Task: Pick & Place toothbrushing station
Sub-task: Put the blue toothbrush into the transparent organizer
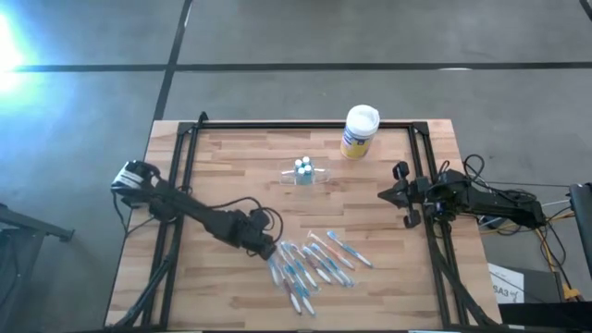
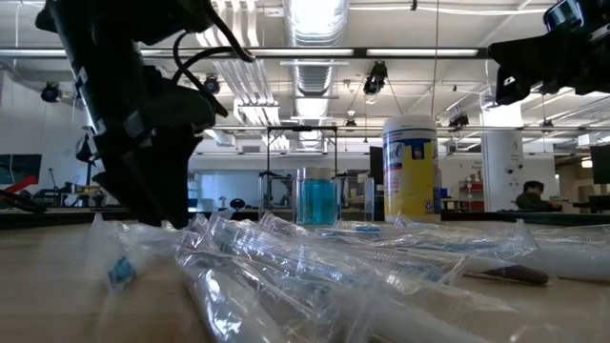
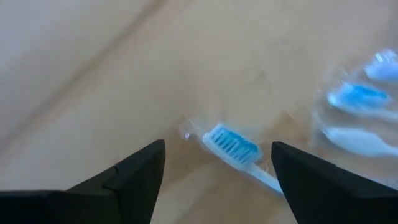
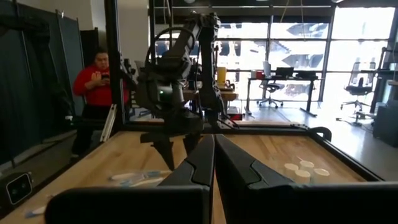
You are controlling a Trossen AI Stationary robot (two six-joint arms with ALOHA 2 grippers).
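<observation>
Overhead ceiling lights (image 2: 315, 19) burn out to white in the low view, and glare flares at the floor's (image 1: 14, 42) far left from above. The bench (image 1: 222, 176) is evenly lit with soft shadows. The left wrist view is blurred; a blue-white toothbrush (image 3: 236, 149) reads softly. Bright windows (image 4: 298, 43) backlight the right wrist view.

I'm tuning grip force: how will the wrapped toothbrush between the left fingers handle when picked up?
The toothbrush looks thin and light. Its clear wrapper may be slippery, so it could slide. It lies flat on the table, so the left gripper, fingers open, must close low.
</observation>
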